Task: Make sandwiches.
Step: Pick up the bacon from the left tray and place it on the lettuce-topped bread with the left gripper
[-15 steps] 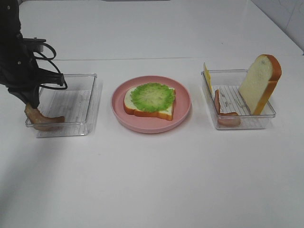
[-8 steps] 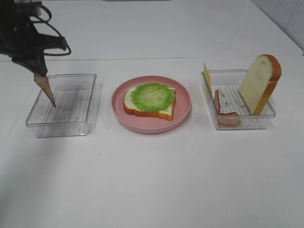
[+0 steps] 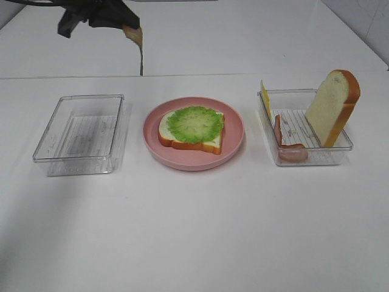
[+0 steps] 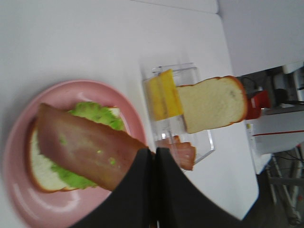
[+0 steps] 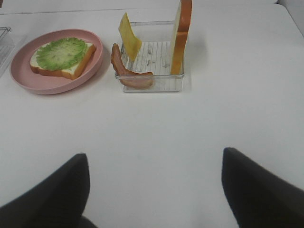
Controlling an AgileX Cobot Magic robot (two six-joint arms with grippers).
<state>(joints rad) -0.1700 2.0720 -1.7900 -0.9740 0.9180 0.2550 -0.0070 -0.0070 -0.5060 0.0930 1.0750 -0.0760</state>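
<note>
Now that the bacon strip (image 3: pixel 137 41) is out of the left clear tray (image 3: pixel 118 121), we are carrying it high toward the pink plate (image 3: pixel 237 143).
We have the left gripper (image 3: pixel 126 25) clamped tight on one end of the strip, which dangles below the fingers (image 4: pixel 140 190), far and left of the plate (its wrist view lines the strip up over the lettuce-topped bread slice (image 3: pixel 193 126)), so we judge bacon to be the next layer. Our right gripper (image 5: pixel 154 156) is spread wide, holding nothing, on the near side of the right tray (image 3: pixel 347 145).

Bright, even light; close-up bacon strip (image 4: pixel 88 149) slightly blurred.
</note>
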